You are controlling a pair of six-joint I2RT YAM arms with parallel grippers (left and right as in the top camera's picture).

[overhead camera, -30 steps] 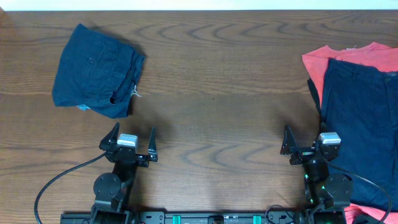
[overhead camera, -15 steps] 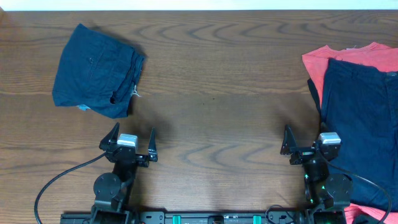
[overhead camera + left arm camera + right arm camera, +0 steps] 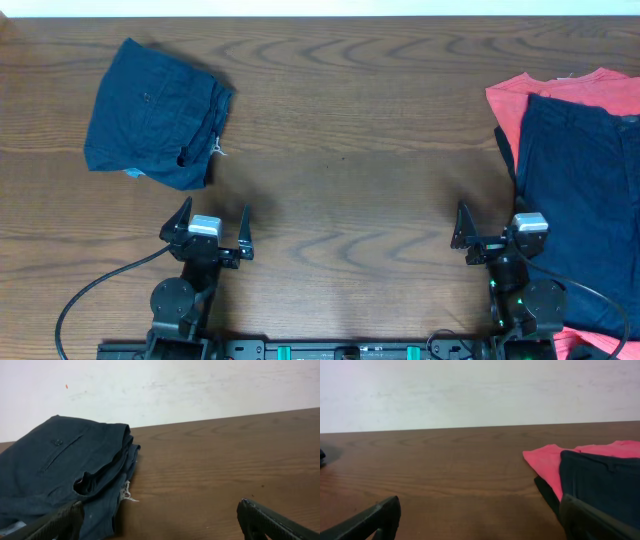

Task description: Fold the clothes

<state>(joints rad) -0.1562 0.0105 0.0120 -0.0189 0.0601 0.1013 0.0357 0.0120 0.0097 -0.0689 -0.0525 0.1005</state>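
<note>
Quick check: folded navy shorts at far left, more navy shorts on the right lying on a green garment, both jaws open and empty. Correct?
Not quite. The garment under the navy shorts on the right is coral red, not green; the overhead view shows it. The rest stands: folded navy shorts at far left, left gripper and right gripper with jaws open and empty.

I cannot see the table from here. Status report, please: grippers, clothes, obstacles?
Left gripper open, empty. Right gripper same. Folded shorts far left; flat shorts on red cloth at right. Nothing in the way.
</note>
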